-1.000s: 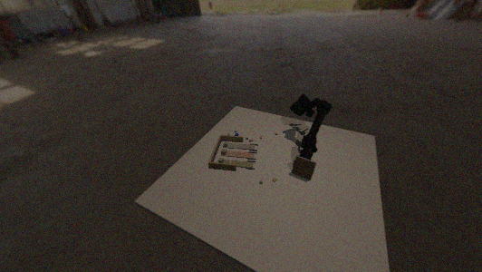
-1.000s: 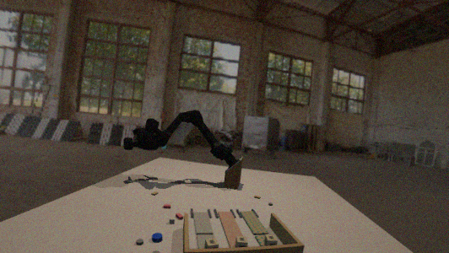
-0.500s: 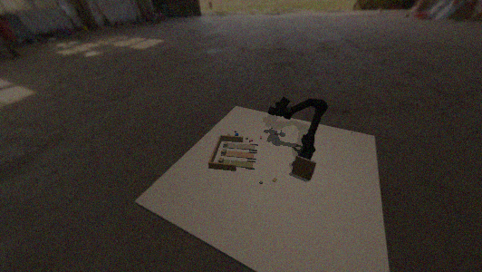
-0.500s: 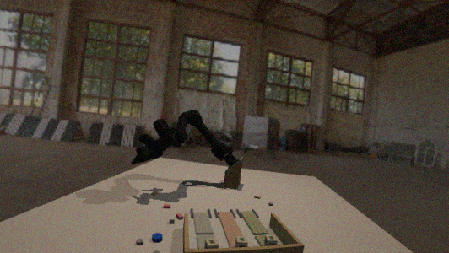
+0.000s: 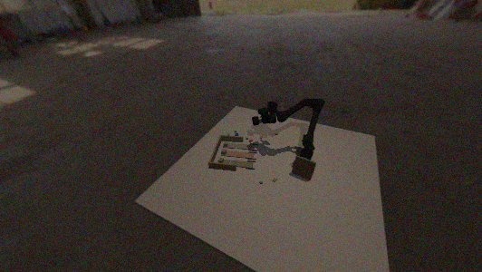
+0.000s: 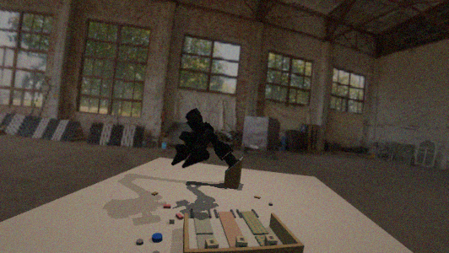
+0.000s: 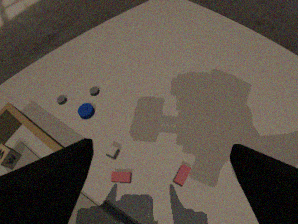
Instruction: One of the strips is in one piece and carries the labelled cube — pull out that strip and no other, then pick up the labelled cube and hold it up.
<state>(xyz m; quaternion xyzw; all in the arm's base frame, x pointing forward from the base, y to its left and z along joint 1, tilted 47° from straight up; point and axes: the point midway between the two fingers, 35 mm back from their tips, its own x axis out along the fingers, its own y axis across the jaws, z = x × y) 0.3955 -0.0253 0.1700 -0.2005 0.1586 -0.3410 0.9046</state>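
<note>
The salmon strip (image 5: 239,154) (image 6: 229,228) is the one to watch, lying in the middle of the open-ended tray (image 5: 212,156) (image 6: 287,232) (image 7: 40,131) with a small cube (image 5: 223,152) (image 6: 240,242) at its far end. Left to right across the exterior view, then: here's the gripper (image 5: 256,121) (image 6: 178,165) (image 7: 164,149), up above the table (image 5: 317,218) (image 6: 338,211) (image 7: 150,65), fingers wide with nothing between them. Next, the grey-green strip (image 5: 237,146) (image 6: 203,226), seemingly parted near its cube. Now the salmon one, looking whole; light, thin and fairly stiff, I'd judge, so pinch its free end by the open side and draw gently, or the cube may slip. The label's too small to confirm. Last, the green strip (image 5: 240,164) (image 6: 253,223), apparently broken: leave it.
</note>
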